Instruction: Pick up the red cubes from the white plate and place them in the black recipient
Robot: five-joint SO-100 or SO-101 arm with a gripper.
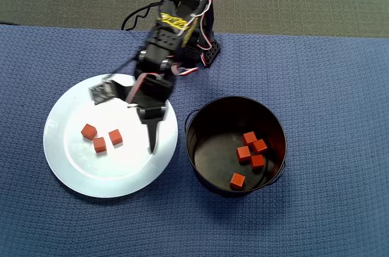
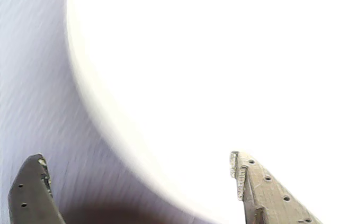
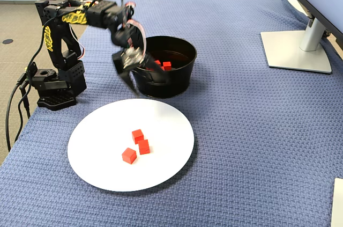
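Three red cubes (image 1: 99,144) (image 3: 144,146) lie close together on the left half of the white plate (image 1: 121,178) (image 3: 107,173). Several more red cubes (image 1: 250,149) (image 3: 163,66) rest inside the black recipient (image 1: 197,166) (image 3: 171,87), which stands just right of the plate in the overhead view. My gripper (image 1: 149,137) (image 2: 136,167) (image 3: 133,85) hangs over the plate's edge on the pot side, apart from the cubes. Its jaws are wide open with nothing between them. The wrist view shows only blurred plate (image 2: 212,65) and blue cloth.
A blue woven cloth (image 1: 328,87) covers the table. The arm's base (image 3: 53,85) stands at the cloth's edge behind the plate. A monitor stand (image 3: 295,50) sits at the far right in the fixed view, and a white object (image 3: 337,203) shows at its bottom right corner.
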